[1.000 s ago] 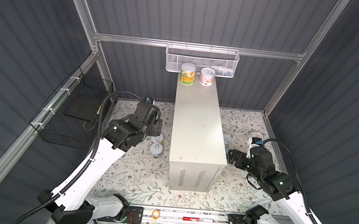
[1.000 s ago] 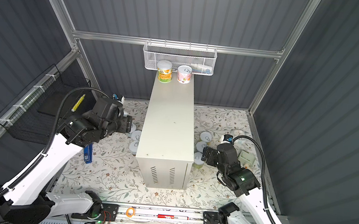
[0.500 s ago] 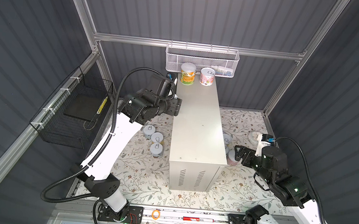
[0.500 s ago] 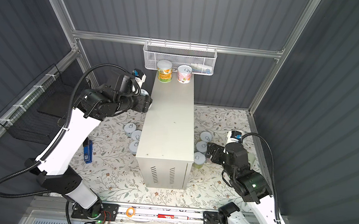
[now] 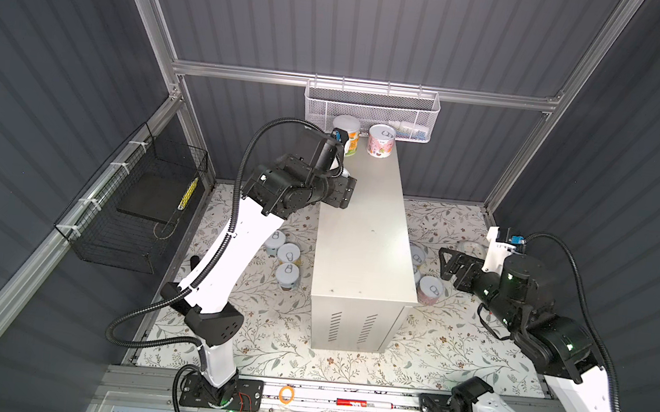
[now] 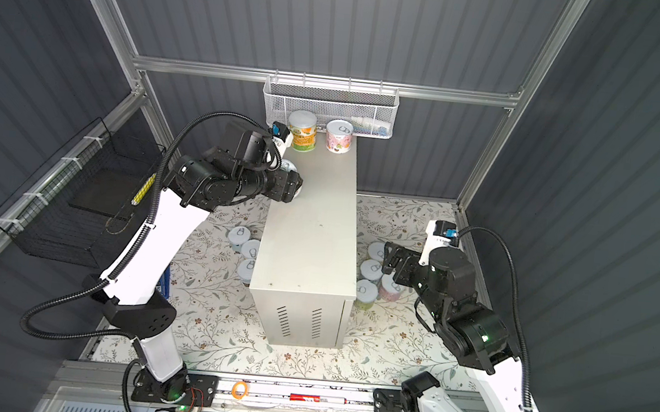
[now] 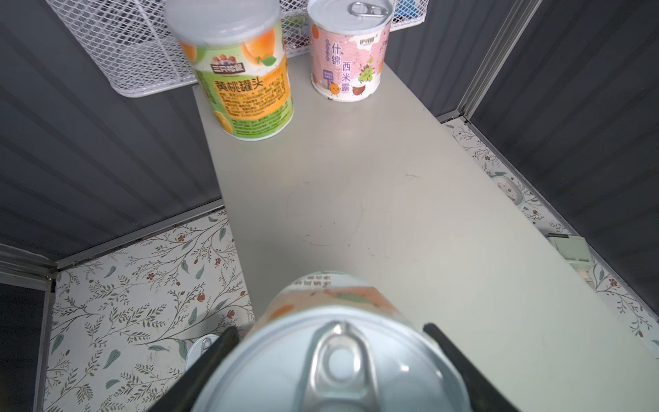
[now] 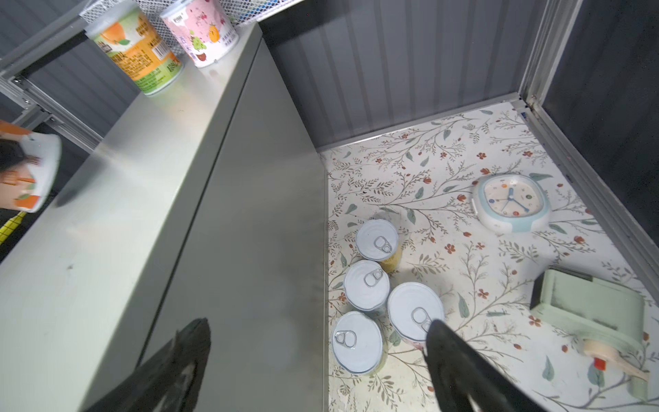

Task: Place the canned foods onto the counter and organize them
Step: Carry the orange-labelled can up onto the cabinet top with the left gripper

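Orange-labelled can [image 7: 331, 360] rides clamped in my left gripper [image 7: 330, 333], now raised from the floor [image 7: 142, 285] to the counter [image 7: 392, 199] edge beneath it; two placed cans [image 7: 246, 71] stand ahead, so it goes third.

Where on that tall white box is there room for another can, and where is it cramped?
Nearly the whole counter top is bare, from the orange-green can and pink can at its far end to the vented near end. Crowded: that far end, and the mat beside both long sides, where floor cans cluster.
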